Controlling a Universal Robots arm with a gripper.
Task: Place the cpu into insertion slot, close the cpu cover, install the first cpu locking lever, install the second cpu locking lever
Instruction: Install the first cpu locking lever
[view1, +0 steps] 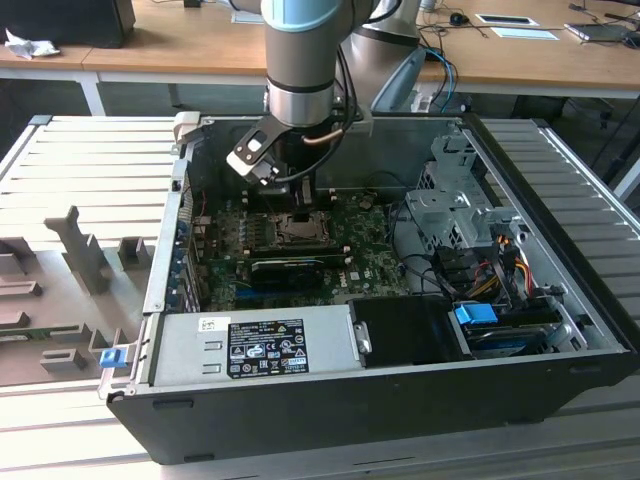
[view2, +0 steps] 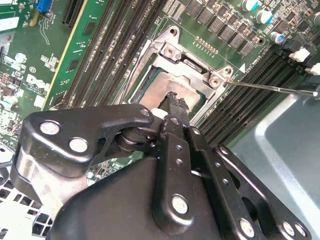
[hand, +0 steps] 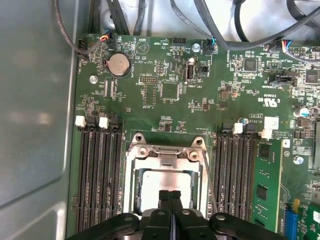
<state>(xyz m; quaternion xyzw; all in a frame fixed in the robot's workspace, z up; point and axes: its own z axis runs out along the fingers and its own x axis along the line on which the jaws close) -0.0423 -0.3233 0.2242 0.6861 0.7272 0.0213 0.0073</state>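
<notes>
Evidently the cpu sat in the insertion slot with the cpu cover lowered around its silver top, while the gripper, fingers pressed together on nothing, hung right at that top.

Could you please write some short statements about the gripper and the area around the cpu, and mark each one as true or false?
1. The gripper has its fingers spread wide apart. False: the fingertips are pressed together.
2. The cpu shows its silver top through the window of the cpu cover. True.
3. The gripper holds the cpu high above the computer case. False: the cpu lies under its cover on the motherboard, and the gripper is down inside the case, right at it.
4. A round coin battery sits on the motherboard. True.
</notes>
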